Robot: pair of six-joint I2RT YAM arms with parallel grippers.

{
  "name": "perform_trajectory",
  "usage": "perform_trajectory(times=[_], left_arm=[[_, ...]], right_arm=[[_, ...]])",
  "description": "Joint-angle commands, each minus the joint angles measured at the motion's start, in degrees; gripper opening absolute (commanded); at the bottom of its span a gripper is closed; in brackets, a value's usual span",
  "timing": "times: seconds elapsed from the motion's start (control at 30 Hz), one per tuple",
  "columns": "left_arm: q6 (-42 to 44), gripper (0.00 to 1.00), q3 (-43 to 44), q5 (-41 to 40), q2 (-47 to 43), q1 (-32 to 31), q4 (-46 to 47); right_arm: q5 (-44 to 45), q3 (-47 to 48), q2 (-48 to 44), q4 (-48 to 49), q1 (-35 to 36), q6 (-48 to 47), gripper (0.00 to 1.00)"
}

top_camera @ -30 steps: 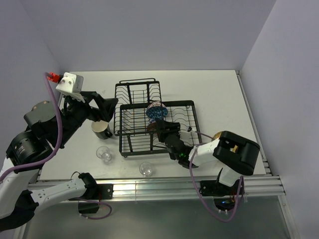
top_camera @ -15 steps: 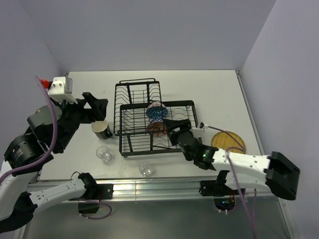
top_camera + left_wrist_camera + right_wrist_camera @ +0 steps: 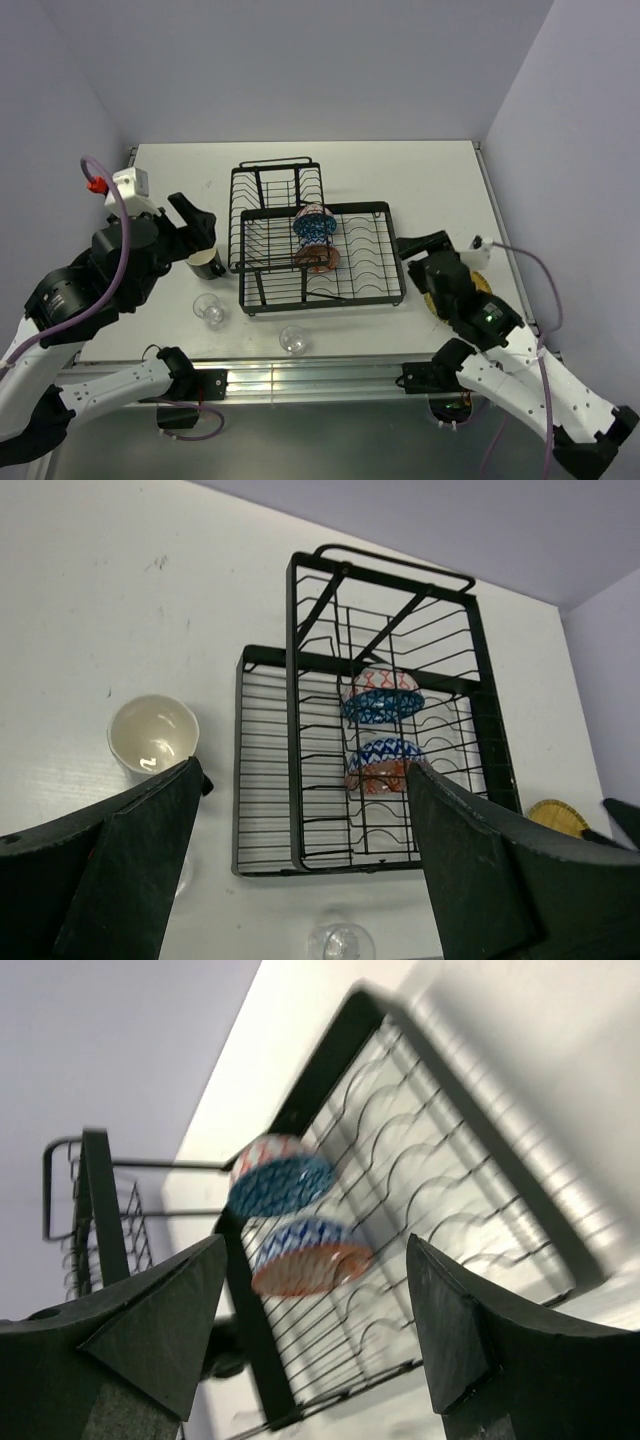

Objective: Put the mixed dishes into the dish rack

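Note:
The black wire dish rack stands mid-table. The blue patterned bowl and the orange-red patterned bowl stand on edge in its slots. The black mug sits left of the rack, with two clear glass cups near the front. The yellow plate lies right of the rack, partly under my right arm. My left gripper is open and empty above the mug. My right gripper is open and empty just right of the rack, facing both bowls.
The smaller raised rack section is at the back left. A wall runs along the table's far edge, and the aluminium rail along the near edge. In the left wrist view, one glass cup sits below the rack.
My right arm has drawn back from the rack to the right, leaving the orange-red bowl in the slots and covering part of the plate. My left gripper has come down closer to the mug.

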Motion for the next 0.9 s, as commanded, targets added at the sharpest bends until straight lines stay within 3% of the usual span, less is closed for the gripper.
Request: perform_trajectory(times=[0.0,0.1,0.23,0.4,0.7,0.87], left_arm=[[-6.83,0.9,1.91,0.87,2.45,0.36,-3.39],[-7.19,0.9,4.02,2.36,5.0,2.2,-4.01],[-4.39,0.89,4.47,10.68,7.55,6.51,-0.42],[-0.87,0.87,5.87,17.04,9.05,9.68,6.09],[3.07,0.88,8.59,27.48,10.28,9.59,12.25],[6.43,0.87,12.19,33.91,12.3,9.68,15.94]], right_arm=[[-9.69,10.0,4.21,-10.0,-9.36,-22.01,0.8],[-16.46,18.87,13.25,-15.62,-18.25,-32.33,0.82],[-23.84,26.35,23.37,-21.51,-29.66,-39.31,0.82],[-30.28,23.82,28.74,-22.66,-40.93,-42.91,0.81],[-24.32,20.13,34.63,-24.59,-43.67,-40.91,0.8],[-23.61,15.38,32.61,-22.83,-46.39,-39.32,0.79]])
